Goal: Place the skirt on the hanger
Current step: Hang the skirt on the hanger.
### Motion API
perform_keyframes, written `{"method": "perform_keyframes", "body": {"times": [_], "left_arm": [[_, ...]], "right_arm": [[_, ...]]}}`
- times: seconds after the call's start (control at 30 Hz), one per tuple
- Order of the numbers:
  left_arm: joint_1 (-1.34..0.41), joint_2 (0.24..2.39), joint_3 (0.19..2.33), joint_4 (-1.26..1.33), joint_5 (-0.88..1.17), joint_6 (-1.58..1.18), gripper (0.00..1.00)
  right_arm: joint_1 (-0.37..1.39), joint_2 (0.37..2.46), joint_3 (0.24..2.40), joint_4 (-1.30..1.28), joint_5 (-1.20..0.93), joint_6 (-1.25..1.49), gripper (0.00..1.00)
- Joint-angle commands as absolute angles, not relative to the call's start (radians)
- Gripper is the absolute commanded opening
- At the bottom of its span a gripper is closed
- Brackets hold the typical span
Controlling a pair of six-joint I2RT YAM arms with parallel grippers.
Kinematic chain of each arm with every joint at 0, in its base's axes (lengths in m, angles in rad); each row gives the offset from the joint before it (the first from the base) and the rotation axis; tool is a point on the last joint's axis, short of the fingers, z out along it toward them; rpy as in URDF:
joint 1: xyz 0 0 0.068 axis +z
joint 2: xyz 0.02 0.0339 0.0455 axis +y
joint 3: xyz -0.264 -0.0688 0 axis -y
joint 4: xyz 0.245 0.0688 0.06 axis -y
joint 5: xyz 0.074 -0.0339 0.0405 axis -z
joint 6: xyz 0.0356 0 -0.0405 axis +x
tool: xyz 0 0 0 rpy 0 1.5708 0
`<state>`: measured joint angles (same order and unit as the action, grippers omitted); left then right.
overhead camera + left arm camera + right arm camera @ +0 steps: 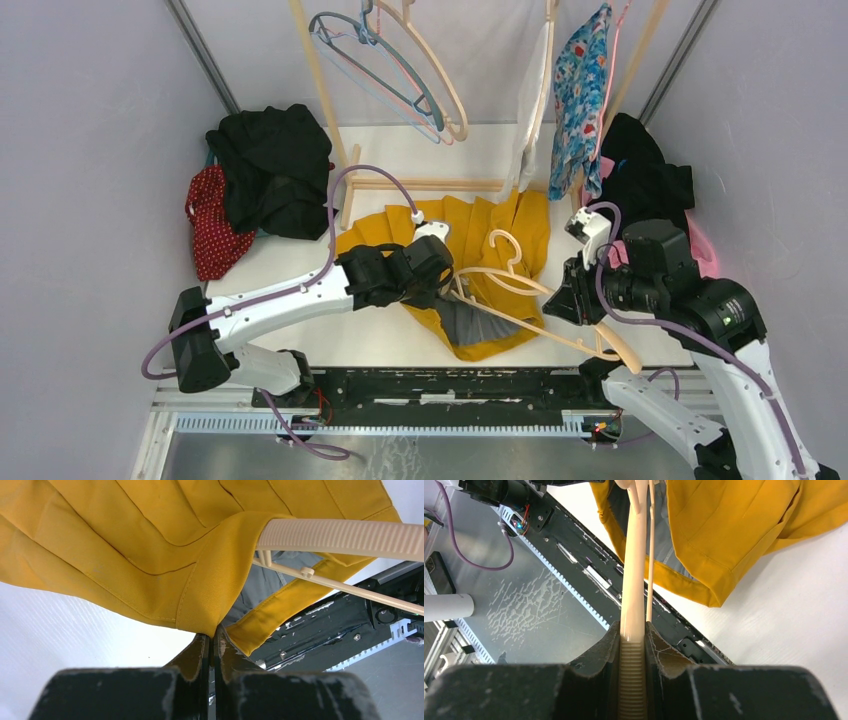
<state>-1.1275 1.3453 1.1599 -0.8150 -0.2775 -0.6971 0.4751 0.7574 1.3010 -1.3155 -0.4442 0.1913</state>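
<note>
Just in front of the rack (420,185), the yellow skirt (480,235) lies spread, the left gripper (214,634) pinched tight on its waistband, the right gripper (634,632) clamping the hanger (525,295), whose far arm pokes into the skirt's open waist.
</note>
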Motion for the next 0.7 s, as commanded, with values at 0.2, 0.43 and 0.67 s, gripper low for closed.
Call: {"method": "perform_keyframes", "body": {"times": [0.2, 0.43, 0.67], "left_arm": [[-1.099, 1.325, 1.23, -0.82, -0.264, -0.649, 0.03], [-1.084, 1.317, 1.236, -0.828, -0.264, -0.647, 0.03], [-1.064, 1.298, 1.243, -0.84, -0.261, -0.647, 0.03]], "right_arm": [[0.566, 0.797, 1.327, -1.153, -0.352, 0.163, 0.02], [0.633, 0.742, 1.224, -1.011, -0.281, 0.199, 0.02], [0.783, 0.702, 1.064, -0.904, -0.194, 0.233, 0.02]]}}
